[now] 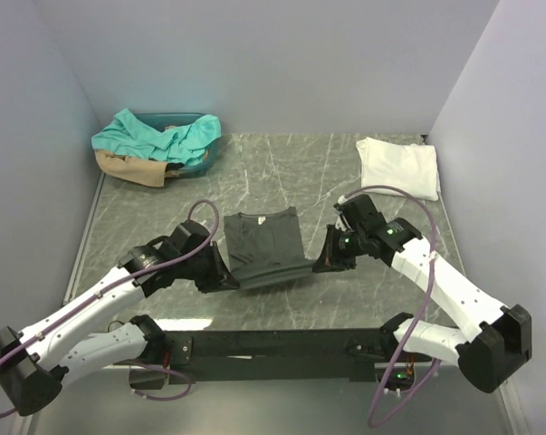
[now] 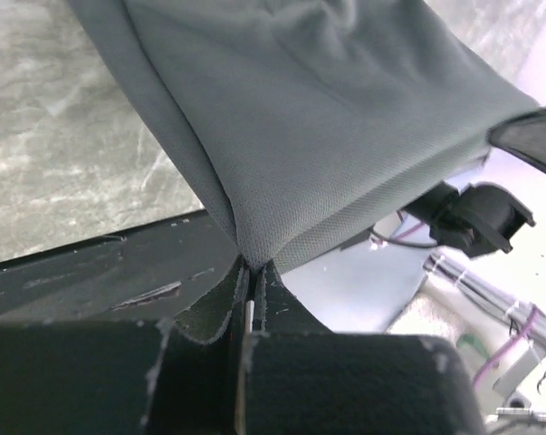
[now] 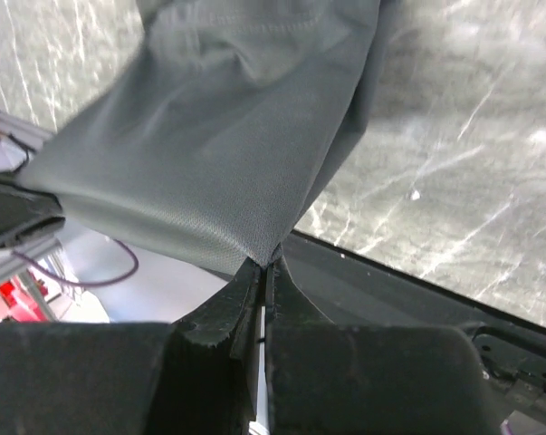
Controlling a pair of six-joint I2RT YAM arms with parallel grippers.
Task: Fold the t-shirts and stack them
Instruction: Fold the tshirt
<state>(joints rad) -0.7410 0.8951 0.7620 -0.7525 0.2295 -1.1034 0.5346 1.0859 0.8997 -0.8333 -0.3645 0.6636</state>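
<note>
A dark charcoal grey t-shirt (image 1: pixel 265 243) lies in the middle of the marble table, its near edge lifted off the surface. My left gripper (image 1: pixel 227 276) is shut on the near left corner of this shirt (image 2: pixel 327 118), the cloth pinched at the fingertips. My right gripper (image 1: pixel 320 265) is shut on the near right corner, and the grey cloth (image 3: pixel 218 154) stretches away from its tips. A folded white t-shirt (image 1: pixel 398 166) rests at the far right. A teal t-shirt (image 1: pixel 155 136) and a tan t-shirt (image 1: pixel 128 168) hang over a basket at the far left.
A dark teal basket (image 1: pixel 203 156) stands at the far left corner with clothes spilling over its rim. The black rail (image 1: pixel 273 343) of the arm bases runs along the near table edge. Grey walls close in the table on three sides.
</note>
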